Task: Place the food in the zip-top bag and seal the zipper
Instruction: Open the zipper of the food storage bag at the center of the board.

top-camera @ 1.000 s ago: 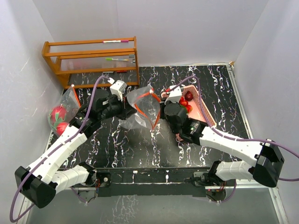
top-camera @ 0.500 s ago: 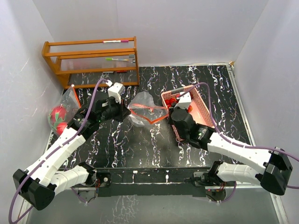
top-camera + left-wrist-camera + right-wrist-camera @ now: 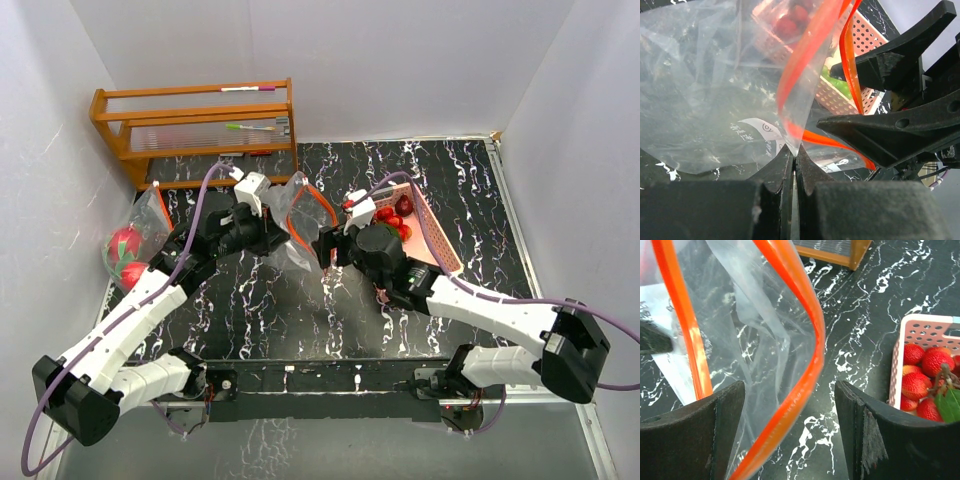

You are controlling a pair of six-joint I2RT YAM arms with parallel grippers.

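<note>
Left wrist: left gripper (image 3: 794, 156) pinched on zip-top bag (image 3: 705, 100) edge. Right wrist — right gripper (image 3: 788, 392) spread wide, orange zipper rim (image 3: 812, 345) between its jaws, ungripped; red fruits (image 3: 920, 382) in pink basket (image 3: 926, 330).

The zip-top bag (image 3: 300, 225) hangs above the table (image 3: 300, 310) between my left pincer (image 3: 275, 238) and right pincer (image 3: 325, 248). The basket (image 3: 440, 240) to its right holds fruits (image 3: 392, 218) (rack (image 3: 195, 130) behind, far left). A dragon fruit (image 3: 125, 243) lies at the left edge.
</note>
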